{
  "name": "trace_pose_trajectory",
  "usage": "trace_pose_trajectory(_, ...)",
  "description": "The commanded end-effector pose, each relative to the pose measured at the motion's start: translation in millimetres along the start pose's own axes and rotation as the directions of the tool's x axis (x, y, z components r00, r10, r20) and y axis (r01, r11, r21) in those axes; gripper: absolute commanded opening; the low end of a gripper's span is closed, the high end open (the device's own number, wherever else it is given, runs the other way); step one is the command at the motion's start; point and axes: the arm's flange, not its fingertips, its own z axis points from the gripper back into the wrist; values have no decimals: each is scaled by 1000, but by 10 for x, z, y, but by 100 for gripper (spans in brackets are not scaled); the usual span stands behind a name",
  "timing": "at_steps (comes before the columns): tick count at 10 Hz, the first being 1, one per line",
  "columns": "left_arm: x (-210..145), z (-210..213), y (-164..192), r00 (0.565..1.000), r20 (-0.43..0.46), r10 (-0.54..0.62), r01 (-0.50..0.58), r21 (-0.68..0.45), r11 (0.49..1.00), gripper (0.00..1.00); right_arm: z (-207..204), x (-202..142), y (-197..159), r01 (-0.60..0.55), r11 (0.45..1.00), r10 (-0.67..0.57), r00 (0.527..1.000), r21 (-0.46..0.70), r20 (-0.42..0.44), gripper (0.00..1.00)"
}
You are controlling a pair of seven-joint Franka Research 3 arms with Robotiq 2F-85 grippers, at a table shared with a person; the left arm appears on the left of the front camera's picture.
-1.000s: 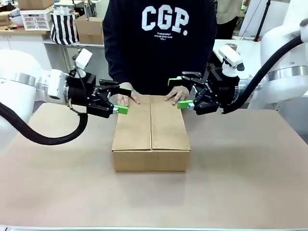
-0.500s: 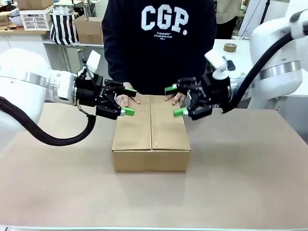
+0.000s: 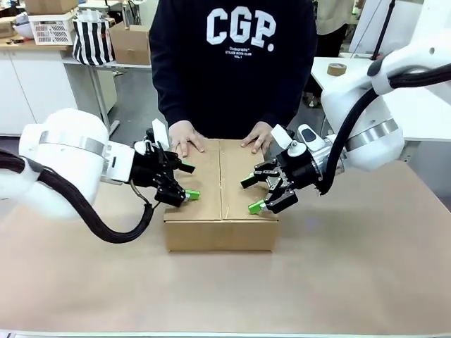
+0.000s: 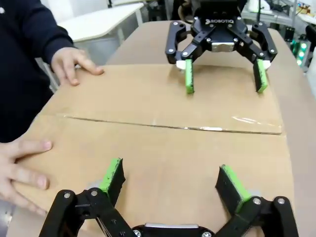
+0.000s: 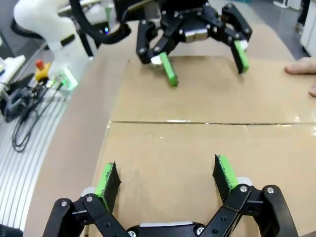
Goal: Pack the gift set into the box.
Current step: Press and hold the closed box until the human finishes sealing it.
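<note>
box (image 3: 220,215) sitting flaps-shut on the bench (image 3: 352,267), left claw (image 3: 190,182) spread wide and empty over the box's left half, right claw (image 3: 250,194) same deal over its right half, person's hands (image 3: 184,138) flat on the box's far edge

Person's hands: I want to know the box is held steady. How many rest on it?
2. One hand lies on the far edge of the box, on its left flap; the other hand lies on the right flap's far edge. None looks hidden.
</note>
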Motion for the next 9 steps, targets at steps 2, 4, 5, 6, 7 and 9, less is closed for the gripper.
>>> trace_pose_trajectory(2, -29, -143, 56, 999, 30, 25, -22, -86, 996, 100, -13, 44, -63, 1, 998, -1, 1000, -59, -3, 100)
trace_pose_trajectory(4, -69, -181, 41, 999, 21, 26, -23, -134, 991, 100, -86, 39, -113, -37, 996, 34, 999, -86, -33, 100)
trace_pose_trajectory(5, -88, -196, 31, 1000, 13, 21, -19, -145, 989, 100, -132, 44, -143, -40, 995, 36, 999, -97, -38, 100)
trace_pose_trajectory(6, -102, -197, 28, 1000, 0, 19, -19, -147, 989, 100, -165, 57, -162, -49, 993, 47, 999, -108, -23, 100)
trace_pose_trajectory(7, -102, -197, 26, 1000, -9, 18, -19, -141, 990, 100, -188, 58, -178, -45, 992, 43, 999, -121, -21, 100)
trace_pose_trajectory(9, -102, -191, 35, 1000, -19, 11, -13, -126, 992, 100, -243, 19, -208, -27, 994, 25, 999, -109, -22, 100)
